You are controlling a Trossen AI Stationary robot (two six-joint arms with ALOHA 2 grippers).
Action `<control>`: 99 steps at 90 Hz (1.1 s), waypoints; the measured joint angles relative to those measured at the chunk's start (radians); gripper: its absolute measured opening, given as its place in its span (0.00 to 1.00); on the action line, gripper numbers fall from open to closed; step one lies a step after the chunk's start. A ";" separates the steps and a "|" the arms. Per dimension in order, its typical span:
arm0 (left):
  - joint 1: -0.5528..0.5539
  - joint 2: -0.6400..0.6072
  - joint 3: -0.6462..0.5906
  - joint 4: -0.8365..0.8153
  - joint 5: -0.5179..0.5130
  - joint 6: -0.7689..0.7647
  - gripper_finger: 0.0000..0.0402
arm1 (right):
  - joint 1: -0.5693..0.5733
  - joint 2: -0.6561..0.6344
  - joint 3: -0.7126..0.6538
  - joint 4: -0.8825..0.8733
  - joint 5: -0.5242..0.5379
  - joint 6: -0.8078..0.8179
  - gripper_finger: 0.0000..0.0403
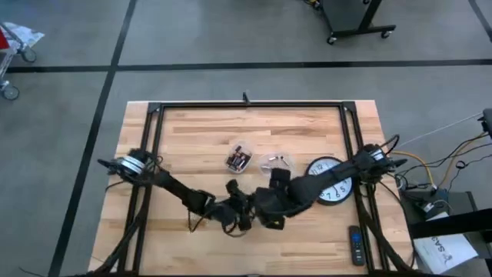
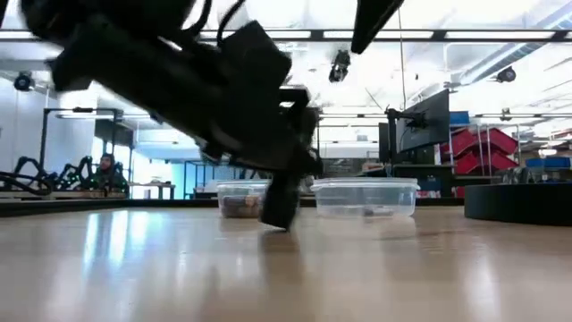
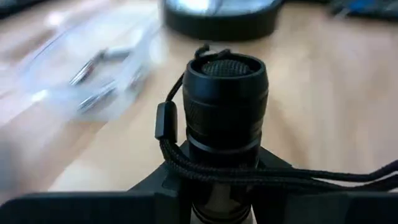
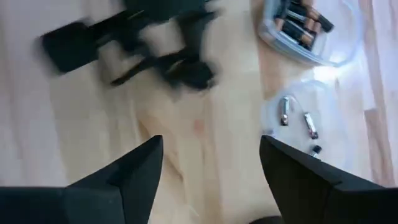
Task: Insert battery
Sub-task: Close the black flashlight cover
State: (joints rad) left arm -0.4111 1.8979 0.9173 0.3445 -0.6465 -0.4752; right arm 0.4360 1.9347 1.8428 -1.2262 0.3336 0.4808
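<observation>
Two clear plastic tubs sit near the middle of the wooden table (image 1: pixel 192 138). The battery tub (image 4: pixel 308 28) holds a row of dark cells with copper-coloured ends, lying side by side. Just beside it, the second tub (image 4: pixel 305 115) holds only a few small loose pieces: two slim silvery ones and a tiny dark bit. From table height both tubs stand level, the second tub looking nearly bare.

The flashlight (image 3: pixel 225 106) is short, black and round-bodied, with a ribbed collar below its head and a finely textured round cap facing the left wrist camera. A black braided cord (image 3: pixel 249 174) with a small slider loops across its lower body. It sits upright between the fingers of the left gripper (image 1: pixel 231 209), which pinches it low on the barrel, toward the table's near edge and in front of the tubs.

The right gripper (image 4: pixel 211 162) hangs just beside it, its two dark fingers spread wide with nothing between them. A round wall clock (image 1: pixel 330 181) lies flat to the right of the tubs.
</observation>
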 joint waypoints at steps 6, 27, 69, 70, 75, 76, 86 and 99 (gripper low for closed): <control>0.019 -0.067 -0.001 -0.181 0.023 -0.078 0.23 | 0.027 0.003 -0.049 0.071 0.001 -0.034 0.61; 0.108 -0.254 -0.002 -0.814 0.178 -0.431 0.23 | 0.090 0.003 -0.287 0.580 -0.004 -0.138 0.53; 0.419 -0.457 -0.160 -1.290 0.614 -0.609 0.23 | 0.118 0.023 -0.839 1.862 -0.034 -0.137 0.40; 0.430 -0.460 -0.167 -1.290 0.620 -0.609 0.23 | 0.118 0.028 -0.848 1.882 -0.034 -0.134 0.40; 0.488 -0.476 -0.206 -1.291 0.641 -0.605 0.23 | 0.118 0.052 -0.887 1.953 -0.039 -0.114 0.38; 0.499 -0.478 -0.213 -1.291 0.643 -0.602 0.23 | 0.119 0.055 -0.895 1.959 -0.038 -0.111 0.38; 0.607 -0.495 -0.273 -1.294 0.669 -0.591 0.23 | 0.123 0.080 -0.923 1.963 -0.046 -0.115 0.35; 0.701 -0.505 -0.310 -1.317 0.686 -0.553 0.26 | 0.129 0.118 -0.934 1.953 -0.111 -0.208 0.32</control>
State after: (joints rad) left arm 0.2899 1.3930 0.6075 -0.9724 0.0391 -1.0287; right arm 0.5651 2.0522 0.9089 0.7272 0.2231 0.2724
